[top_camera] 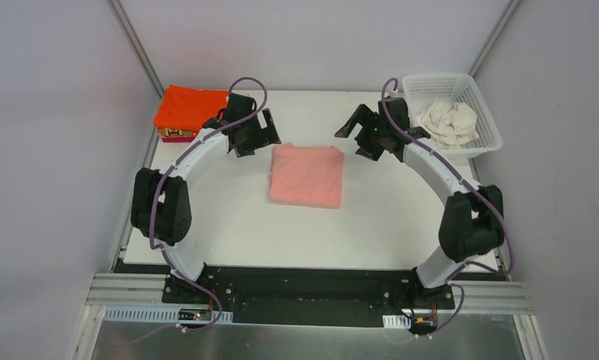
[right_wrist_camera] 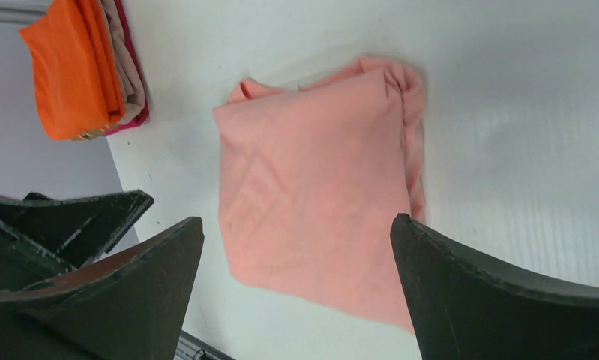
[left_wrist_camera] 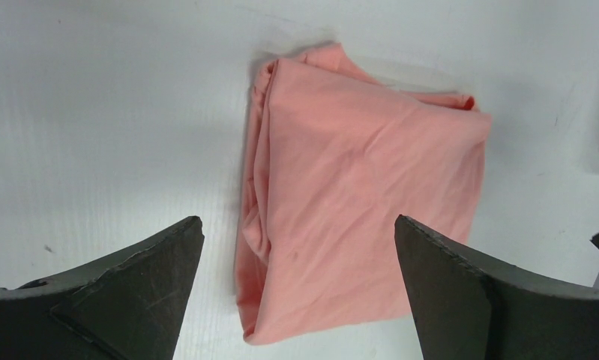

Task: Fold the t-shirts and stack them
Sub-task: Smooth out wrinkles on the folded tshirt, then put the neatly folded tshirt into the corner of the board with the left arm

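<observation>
– Between the fingertips of the left gripper (top_camera: pixel 265 135) (left_wrist_camera: pixel 296 221), what is there?

– Nothing. Its jaws stand wide apart and bare. The arm arches up from its base, elbow pushed outward, wrist turned inward and tilted down at the cloth.

– And the right gripper (top_camera: pixel 354 139) (right_wrist_camera: pixel 296 220)?

– It mirrors the left one: spread wide, gripping nothing, its arm bowed outward and its wrist aimed inward.

– Where is the salmon t-shirt (top_camera: pixel 307 176) (left_wrist_camera: pixel 356 202) (right_wrist_camera: pixel 318 195) from them?

– Just ahead of both sets of fingertips and lower, lying between the two grippers on the white table (top_camera: pixel 229 232). It is folded into a rough rectangle of soft matte cotton. The top face is smooth with faint creases, and one long edge is bunched into layered folds. Neither gripper appears to touch it.

– What lies behind the left gripper?

– On its outer side, close by, sits a folded stack. The orange t-shirt (top_camera: pixel 190 106) (right_wrist_camera: pixel 71 67) is on top and a magenta t-shirt (right_wrist_camera: pixel 137 94) is at the bottom. A paler layer lies between them, but I cannot tell what it is.

– And beyond the right gripper?

– Close behind it on its outer side is a white plastic lattice basket (top_camera: pixel 446 77), rectangular and open-topped. A cream-white t-shirt (top_camera: pixel 450 121) lies crumpled in it, unfolded and full of wrinkles.
</observation>
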Tool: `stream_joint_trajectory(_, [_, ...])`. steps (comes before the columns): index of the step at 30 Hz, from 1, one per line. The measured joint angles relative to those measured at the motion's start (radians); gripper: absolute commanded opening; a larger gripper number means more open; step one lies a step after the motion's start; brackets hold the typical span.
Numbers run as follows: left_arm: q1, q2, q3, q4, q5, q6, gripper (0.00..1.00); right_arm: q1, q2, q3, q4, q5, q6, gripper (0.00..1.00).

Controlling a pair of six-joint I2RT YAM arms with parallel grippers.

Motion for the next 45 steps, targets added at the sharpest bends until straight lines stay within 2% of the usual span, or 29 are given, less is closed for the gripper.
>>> stream_joint_trajectory(3, [0.0,-0.034,-0.049,-0.005,0.015,0.002,0.99,0.013,-0.159,-0.147,0.01,0.04,0.003,1.0])
stream_joint_trajectory(6, [0.0,-0.007,-0.07,-0.022,0.053,0.008,0.99,0.014,-0.253,-0.268,0.002,0.073,0.009,1.0])
stream_joint_trajectory(11, [-0.002,0.086,-0.07,-0.029,0.098,0.013,0.9,0.016,-0.385,-0.413,-0.035,0.108,0.021,1.0])
stream_joint_trajectory(15, [-0.003,0.158,-0.07,-0.031,0.114,0.012,0.77,0.017,-0.52,-0.459,-0.078,0.144,0.02,1.0])
stream_joint_trajectory(22, [-0.036,0.204,-0.043,-0.025,0.122,0.011,0.68,0.017,-0.663,-0.464,-0.145,0.226,0.014,1.0])
stream_joint_trajectory(25, [-0.063,0.215,-0.035,-0.019,0.122,0.01,0.6,0.017,-0.697,-0.476,-0.177,0.272,0.01,1.0])
stream_joint_trajectory(32, [-0.117,0.238,-0.023,-0.005,0.087,-0.013,0.3,0.017,-0.727,-0.491,-0.229,0.332,-0.005,1.0])
stream_joint_trajectory(33, [-0.126,0.243,-0.019,-0.004,0.077,-0.016,0.21,0.017,-0.73,-0.495,-0.233,0.336,-0.008,1.0])
stream_joint_trajectory(34, [-0.134,0.248,-0.016,-0.002,0.062,-0.018,0.06,0.017,-0.733,-0.498,-0.237,0.34,-0.011,1.0])
stream_joint_trajectory(35, [-0.143,0.252,-0.013,0.002,0.045,-0.019,0.0,0.017,-0.737,-0.504,-0.235,0.344,-0.016,1.0])
stream_joint_trajectory(40, [-0.219,0.263,0.026,-0.027,-0.107,-0.003,0.0,0.017,-0.776,-0.558,-0.225,0.383,-0.046,1.0])
stream_joint_trajectory(45, [-0.246,0.282,0.077,-0.09,-0.23,0.046,0.0,0.017,-0.834,-0.603,-0.201,0.404,-0.081,1.0])
